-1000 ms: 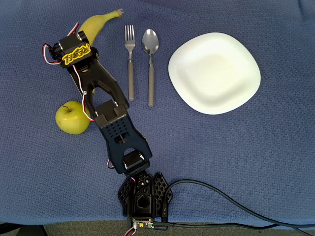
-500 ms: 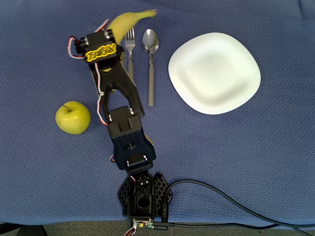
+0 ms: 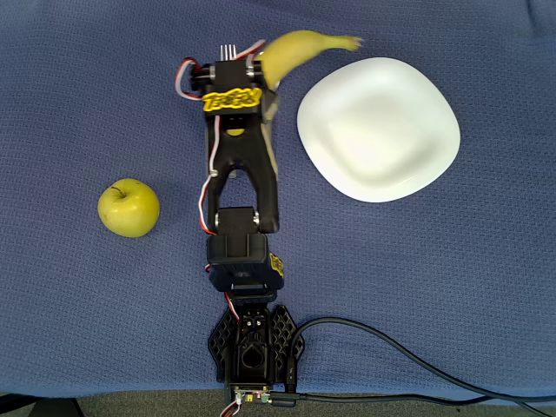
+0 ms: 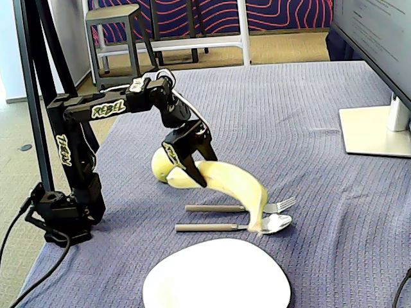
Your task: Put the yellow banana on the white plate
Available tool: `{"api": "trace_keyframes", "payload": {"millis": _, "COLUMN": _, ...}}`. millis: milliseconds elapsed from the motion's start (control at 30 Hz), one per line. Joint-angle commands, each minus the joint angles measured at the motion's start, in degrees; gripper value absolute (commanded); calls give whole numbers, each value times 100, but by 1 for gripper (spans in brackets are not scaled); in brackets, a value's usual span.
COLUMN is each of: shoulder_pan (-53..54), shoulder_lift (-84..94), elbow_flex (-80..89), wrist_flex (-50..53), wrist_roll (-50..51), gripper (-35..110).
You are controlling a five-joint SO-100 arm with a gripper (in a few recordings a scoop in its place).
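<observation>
My gripper (image 3: 263, 76) (image 4: 200, 168) is shut on one end of the yellow banana (image 3: 300, 49) (image 4: 235, 183). It holds the fruit lifted off the cloth. In the overhead view the banana's stem tip points right, over the top left edge of the white plate (image 3: 379, 130). The fixed view shows the banana slanting down over a fork (image 4: 239, 207) and a spoon (image 4: 232, 226), with the white plate (image 4: 216, 277) empty just in front of them.
A yellow-green apple (image 3: 129, 207) (image 4: 159, 168) sits left of the arm in the overhead view. The arm covers most of the fork (image 3: 228, 49) there. A monitor foot (image 4: 376, 131) stands at the right of the blue cloth. A black cable (image 3: 408, 352) runs from the base.
The arm has swung right with the banana held in it, from beside the apple, across the fork and spoon, to the plate's left edge.
</observation>
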Motion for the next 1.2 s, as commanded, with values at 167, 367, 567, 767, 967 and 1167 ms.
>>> {"api": "trace_keyframes", "payload": {"millis": 167, "shoulder_pan": 1002, "shoulder_lift": 703, "elbow_flex": -9, "wrist_flex": -88, "wrist_roll": 167, "gripper": 0}}
{"api": "trace_keyframes", "payload": {"millis": 367, "shoulder_pan": 1679, "shoulder_lift": 545, "elbow_flex": -26, "wrist_flex": -141, "wrist_roll": 255, "gripper": 0}}
{"api": "trace_keyframes", "payload": {"millis": 567, "shoulder_pan": 2259, "shoulder_lift": 193, "elbow_flex": -167, "wrist_flex": -237, "wrist_roll": 571, "gripper": 0}}
{"api": "trace_keyframes", "payload": {"millis": 767, "shoulder_pan": 2795, "shoulder_lift": -220, "elbow_flex": -439, "wrist_flex": -229, "wrist_roll": 949, "gripper": 0}}
{"api": "trace_keyframes", "payload": {"millis": 967, "shoulder_pan": 3234, "shoulder_lift": -721, "elbow_flex": -615, "wrist_flex": -237, "wrist_roll": 1020, "gripper": 0}}
{"api": "trace_keyframes", "payload": {"millis": 1167, "shoulder_pan": 3357, "shoulder_lift": -967, "elbow_flex": -879, "wrist_flex": -352, "wrist_roll": 1107, "gripper": 0}}
